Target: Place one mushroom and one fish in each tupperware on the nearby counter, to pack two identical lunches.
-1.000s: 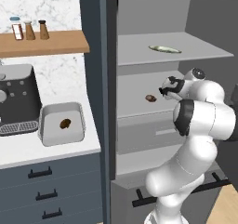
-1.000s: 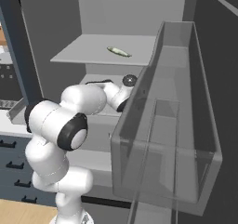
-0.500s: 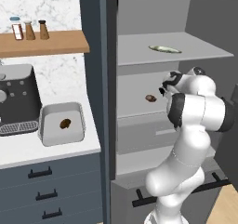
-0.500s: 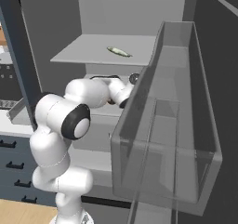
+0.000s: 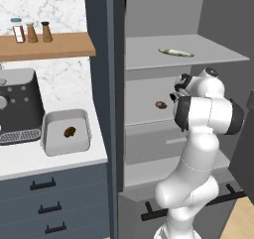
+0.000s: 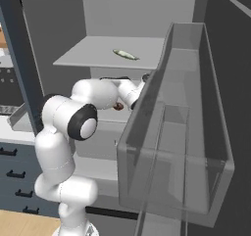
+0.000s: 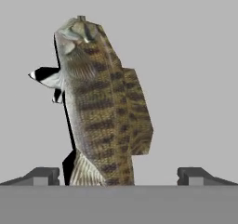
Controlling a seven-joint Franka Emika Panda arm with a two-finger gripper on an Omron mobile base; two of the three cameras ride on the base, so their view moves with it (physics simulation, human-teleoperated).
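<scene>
Brown-striped and olive, the fish (image 7: 104,102) lies on a pale grey shelf right ahead of the gripper (image 7: 118,175), tail end toward the hand and head pointing away. The two finger tips (image 7: 44,174) stand far apart, as wide as they go, one on each side of the tail, and they have hold of nothing.

From the left base view the gripper (image 5: 175,91) is reaching into the open cupboard at the middle shelf, close to a small brown thing (image 5: 160,104). That is probably a mushroom, though it is too small there to be sure. A second fish, the top fish (image 5: 176,52), lies on the shelf above. On the counter (image 5: 30,158) a tupperware (image 5: 49,120) already holds a mushroom (image 5: 70,132) and no fish.

So the step in hand looks like picking up the fish, and the grasp has not begun. To do it well:

- Go further forward before closing, so the pads flank the thick middle of the body, not the thin tail
- Keep the body centred between the tips; it sits a little to one side now
- Stay low, as the fish lies flat on the shelf and a high pinch may slide off its back
- Close across the narrow width, as lined up now
- Lift only slightly, then draw straight out: the shelf above is near and the door's clear bin (image 6: 186,132) stands close by the arm
</scene>
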